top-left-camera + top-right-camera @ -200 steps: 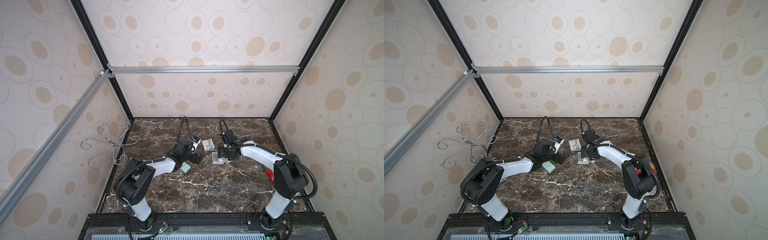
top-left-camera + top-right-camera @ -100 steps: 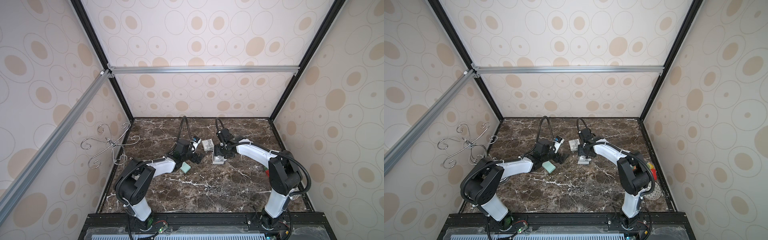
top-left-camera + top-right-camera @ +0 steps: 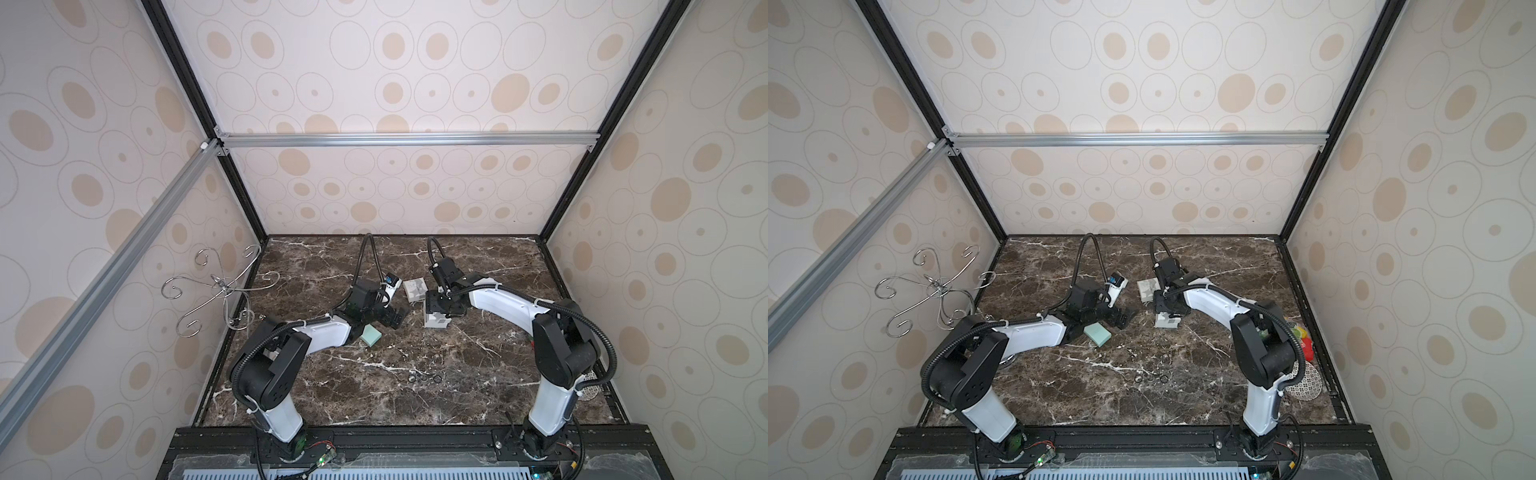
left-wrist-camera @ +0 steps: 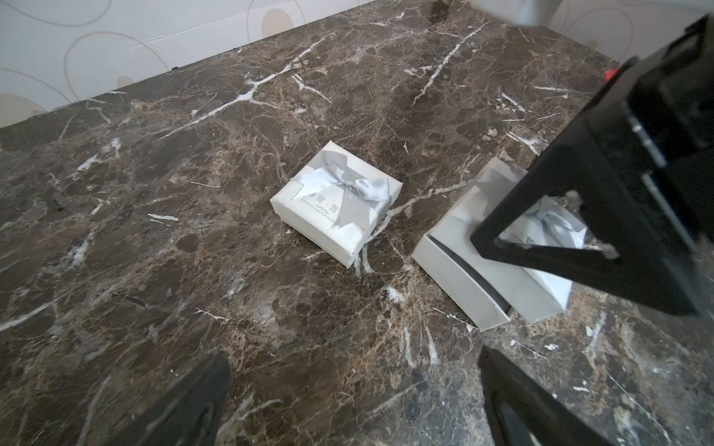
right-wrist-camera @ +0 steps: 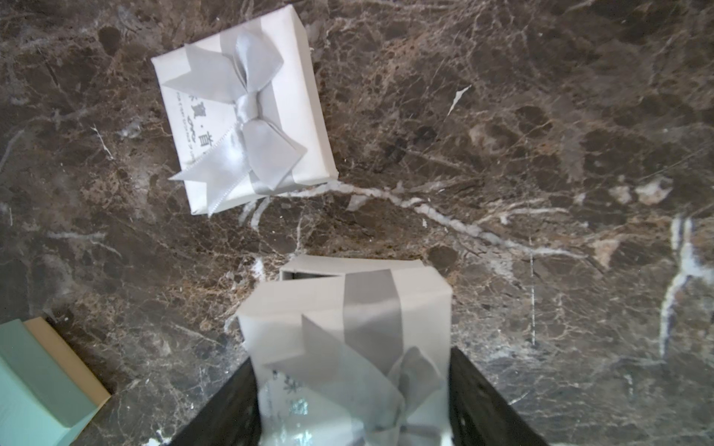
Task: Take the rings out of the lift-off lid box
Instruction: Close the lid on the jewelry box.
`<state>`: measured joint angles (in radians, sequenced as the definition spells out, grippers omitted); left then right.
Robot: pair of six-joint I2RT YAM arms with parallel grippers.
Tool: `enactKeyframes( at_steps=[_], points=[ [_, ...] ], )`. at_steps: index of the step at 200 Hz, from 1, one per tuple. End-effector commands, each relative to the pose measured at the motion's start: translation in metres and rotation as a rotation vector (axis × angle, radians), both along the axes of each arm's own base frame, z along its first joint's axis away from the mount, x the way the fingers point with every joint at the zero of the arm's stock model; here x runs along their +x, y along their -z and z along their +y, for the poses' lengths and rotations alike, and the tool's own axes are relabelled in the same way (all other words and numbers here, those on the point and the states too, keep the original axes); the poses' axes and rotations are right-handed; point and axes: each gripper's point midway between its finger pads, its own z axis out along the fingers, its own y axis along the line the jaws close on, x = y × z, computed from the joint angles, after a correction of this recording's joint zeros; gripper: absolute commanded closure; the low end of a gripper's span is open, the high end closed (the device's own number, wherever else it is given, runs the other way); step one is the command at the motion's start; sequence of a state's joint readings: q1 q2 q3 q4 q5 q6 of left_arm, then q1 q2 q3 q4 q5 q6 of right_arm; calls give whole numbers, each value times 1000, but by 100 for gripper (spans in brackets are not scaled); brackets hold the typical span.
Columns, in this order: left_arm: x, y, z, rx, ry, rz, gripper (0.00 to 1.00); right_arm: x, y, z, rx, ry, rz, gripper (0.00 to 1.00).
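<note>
- Three rings (image 3: 424,378), thin dark hoops, are lying in a short row on the veined brown marble surface (image 3: 353,399) in both top views. They are sitting outside any box and well apart from the boxes.
- Farther back, the right gripper (image 3: 438,316) is hanging over the small white lift-off lid box (image 3: 435,326). The left gripper (image 3: 392,319) is gaping wide beside a square teal block (image 3: 371,335). A curly silver wire stand (image 3: 220,291) is standing at the surface's left edge.
- In the left wrist view, the left gripper (image 4: 347,401) is spreading fully and holding nothing. A closed box (image 4: 336,202) with a satin grey bow is sitting flat, and just beside it the lid (image 4: 541,297) is sitting askew over the box base (image 4: 456,285).
- In the right wrist view, the right gripper (image 5: 351,401) is clamping the ribboned lid (image 5: 347,305) between its black fingers (image 5: 479,397). Only a sliver of the box base (image 5: 347,265) is showing, its inside hidden.
</note>
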<state>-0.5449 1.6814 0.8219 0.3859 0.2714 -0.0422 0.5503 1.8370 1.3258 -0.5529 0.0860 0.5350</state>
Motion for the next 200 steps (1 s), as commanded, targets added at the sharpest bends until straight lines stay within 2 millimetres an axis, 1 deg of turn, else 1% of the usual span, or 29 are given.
enactKeyframes(
  at_steps=[1,102,200],
  points=[
    [3,0,1,-18,-4,-2,0,0,3,3,-11,10,13,29],
    [2,2,1,-19,-4,2,0,-1,6,4,-19,-1,22,25],
    [2,4,2,-20,-6,6,0,-3,6,-3,-60,9,24,24]
  ],
)
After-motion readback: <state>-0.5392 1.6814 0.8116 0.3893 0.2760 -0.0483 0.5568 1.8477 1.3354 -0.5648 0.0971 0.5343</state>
